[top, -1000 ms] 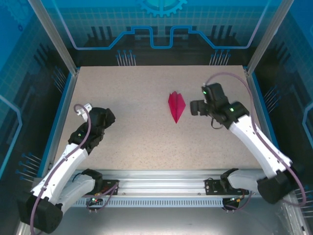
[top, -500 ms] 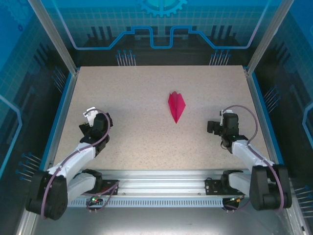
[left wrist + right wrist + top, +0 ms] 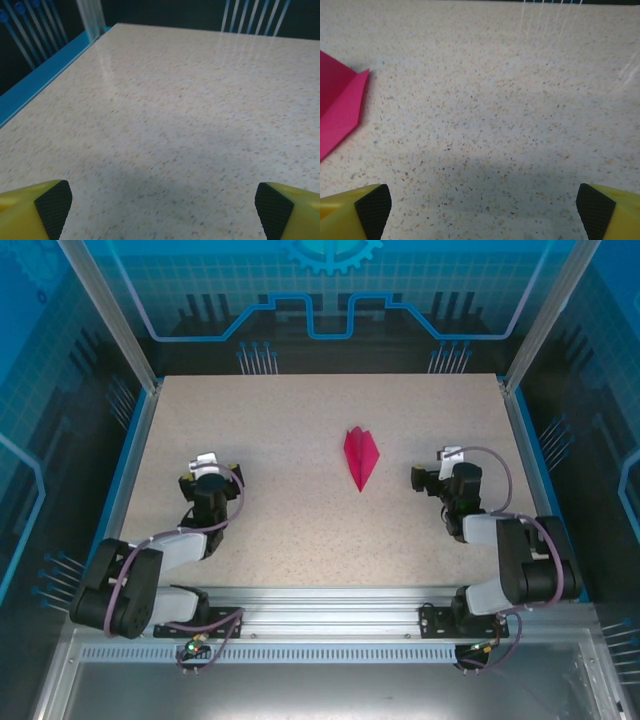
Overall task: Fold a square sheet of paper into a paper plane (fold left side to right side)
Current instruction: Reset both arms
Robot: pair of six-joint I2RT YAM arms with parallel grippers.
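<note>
- Top external: the paper plane (image 3: 361,457) lies flat a little right of the middle of the counter (image 3: 270,415), well apart from every edge, its nose toward the near edge; the left jaws sit low toward the left edge, the right jaws toward the right edge, near the plane but apart from it; bare counter lies all round the plane, so either arm has room to come in.
- Left wrist: speckled counter runs ahead to the far edge; the black pads (image 3: 52,204) stand wide apart with nothing between them, so the left jaws are released; the blue rim (image 3: 45,82) of the left edge is close.
- Right wrist: the pads (image 3: 372,206) are likewise spread and empty, so the right jaws are released; the plane (image 3: 337,107) shows at the view's left.
- Judgement: folded thin paper is light and limp, likely to skid on this smooth counter and crush easily; a gentle pinch along the centre crease suits best.
</note>
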